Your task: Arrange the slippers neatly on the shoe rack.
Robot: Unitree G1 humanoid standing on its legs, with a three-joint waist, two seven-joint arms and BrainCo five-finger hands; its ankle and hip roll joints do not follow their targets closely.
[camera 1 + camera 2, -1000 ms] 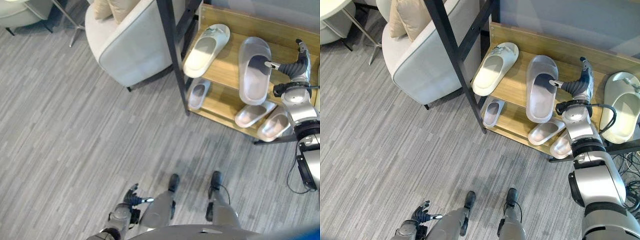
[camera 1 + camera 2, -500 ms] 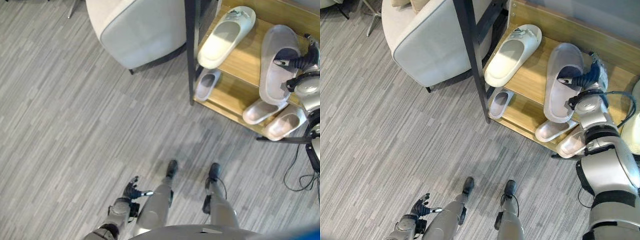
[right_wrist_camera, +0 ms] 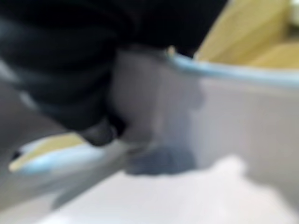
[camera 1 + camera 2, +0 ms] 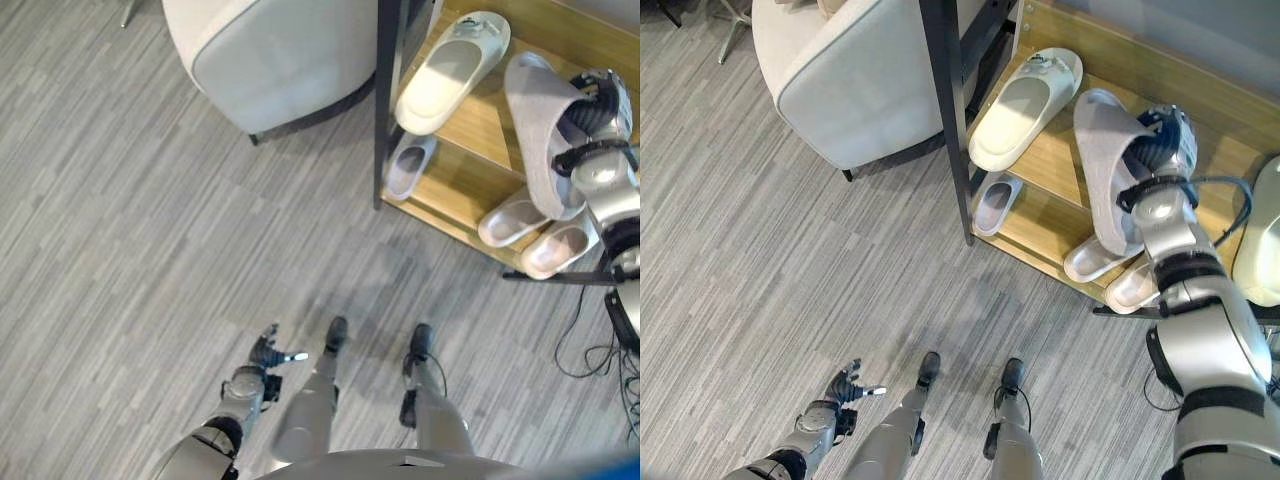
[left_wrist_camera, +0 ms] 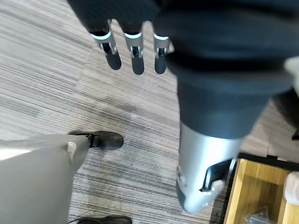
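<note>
1. The armchair (image 4: 855,75) stands on the floor beside the rack's left end, its corner close to the dark upright post (image 4: 948,110). It is no part of the job, but it narrows the way in from that side.

2. The shoe rack (image 4: 1230,110) is a tall dark-framed unit with an upper and a lower wooden shelf in view, backed against the wall. Both shelves carry slippers already.

3. The grey slipper (image 4: 1102,160) is the one in hand. It is on the upper shelf, tipped up on its side edge instead of lying flat on its sole, its toe end toward the back of the rack and its heel end out over the front edge. I judge it is being picked up.

4. The cream slipper (image 4: 1025,95) lies flat at the left end of the upper shelf, sole down, angled toward the back corner.

5. Three small slippers sit on the lower shelf: one (image 4: 992,198) at the left end by the post, two (image 4: 540,235) side by side under the tilted one.

6. My right hand (image 4: 1162,140) is against the grey slipper's strap; its fingers are closing on it.

7. My left hand (image 4: 268,350) hangs idle over the floor, fingers spread, holding nothing.
</note>
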